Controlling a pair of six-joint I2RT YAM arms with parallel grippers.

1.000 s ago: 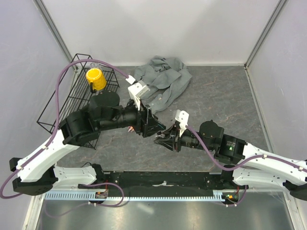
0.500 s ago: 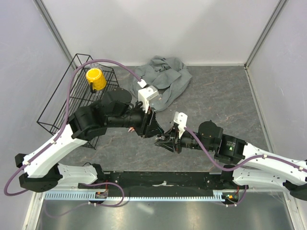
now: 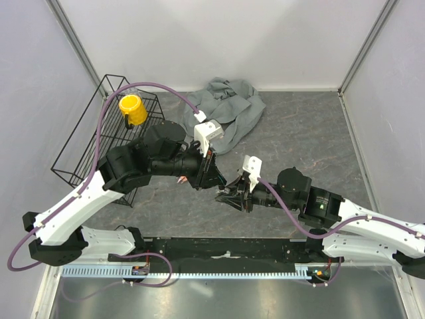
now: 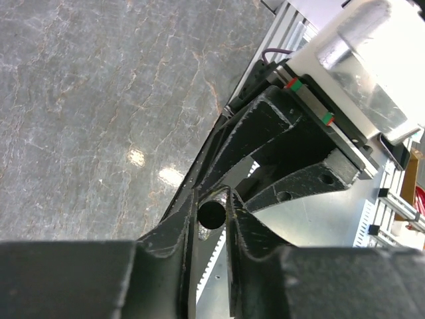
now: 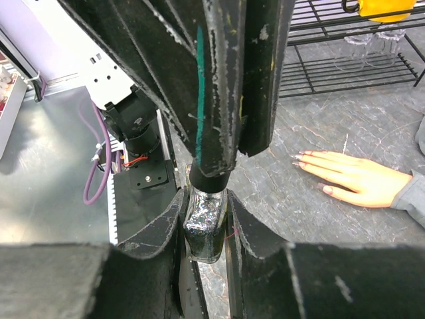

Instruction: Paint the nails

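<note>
My right gripper (image 5: 204,197) is shut on a small glass bottle of dark glittery polish (image 5: 203,227), held well above the table. The bottle's black cap (image 5: 210,181) points at my left gripper (image 4: 212,201), whose jaws press it from both sides; in the left wrist view the cap's round end (image 4: 212,214) sits between them. Both grippers meet at mid-table (image 3: 220,189). The peach mannequin hand (image 5: 358,176) lies flat, to the right in the right wrist view, its reddish nails (image 5: 299,157) pointing left. From above, my left arm hides most of the hand (image 3: 180,178).
A black wire rack (image 3: 86,143) with a yellow cup (image 3: 133,109) stands at the back left. The crumpled grey shirt (image 3: 222,109) lies behind the arms. A metal rail (image 3: 199,269) runs along the near edge.
My left arm has dipped a little, and its jaws have narrowed around the bottle cap. The right gripper has kept its hold and barely moved.
</note>
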